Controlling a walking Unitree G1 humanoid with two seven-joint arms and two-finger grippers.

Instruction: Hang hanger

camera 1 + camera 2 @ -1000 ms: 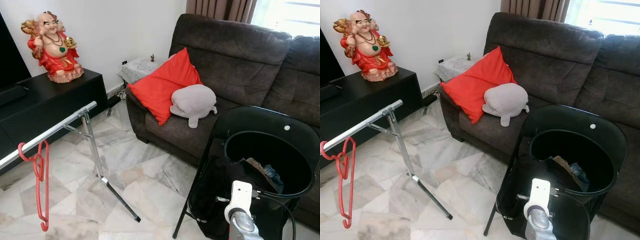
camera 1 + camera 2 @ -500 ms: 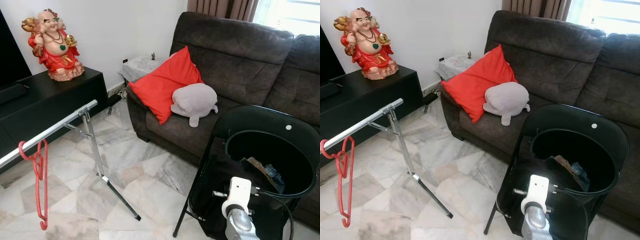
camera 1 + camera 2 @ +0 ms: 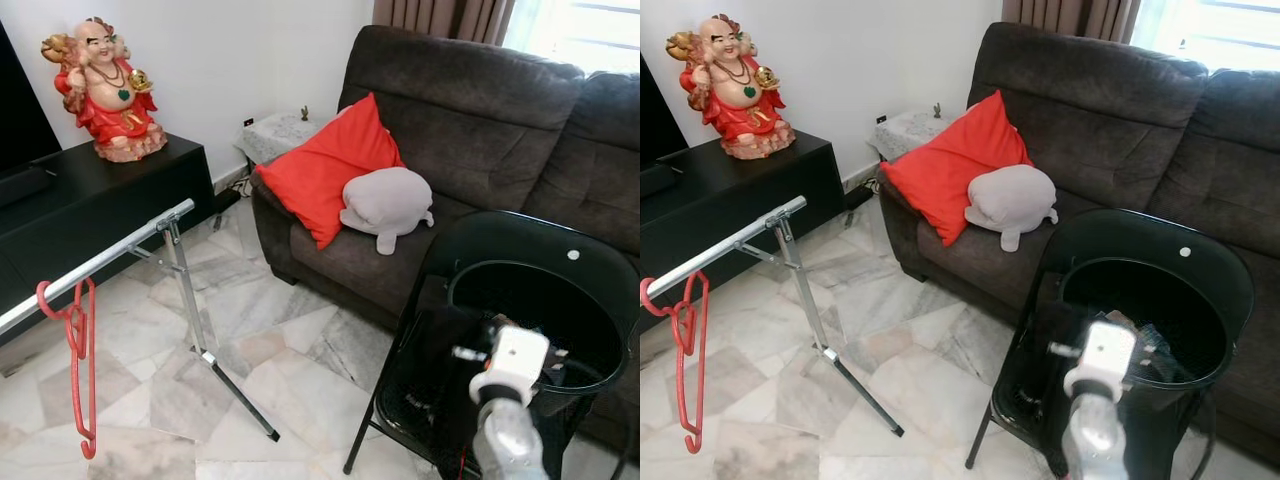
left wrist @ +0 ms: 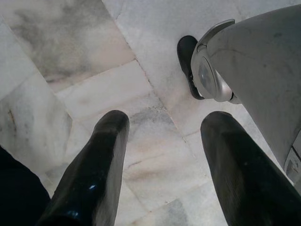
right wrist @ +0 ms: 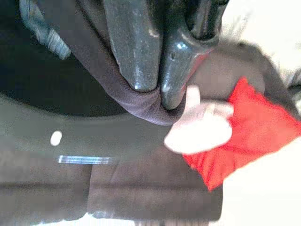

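Red hangers [image 3: 80, 340] hang from the near end of a silver rail [image 3: 110, 258] at the left. At the right stands a black laundry basket [image 3: 565, 268] with clothes inside. My right arm [image 3: 510, 365] reaches over its front rim, blurred. In the right wrist view my right gripper [image 5: 157, 89] is shut on a fold of a dark garment [image 5: 136, 106], with the basket's opening behind it. The garment drapes down the basket's front [image 3: 440, 365]. My left gripper [image 4: 162, 136] hangs open over the marble floor, nothing between its fingers.
The rail's stand [image 3: 200, 340] has a leg running across the floor toward the basket. A brown sofa [image 3: 480, 130] holds a red cushion [image 3: 325, 170] and a grey plush [image 3: 385, 205]. A black cabinet [image 3: 100, 200] with a red figurine [image 3: 105, 90] lines the left wall.
My right arm has moved mostly up, over the basket's front rim. The hangers and rail have not moved.
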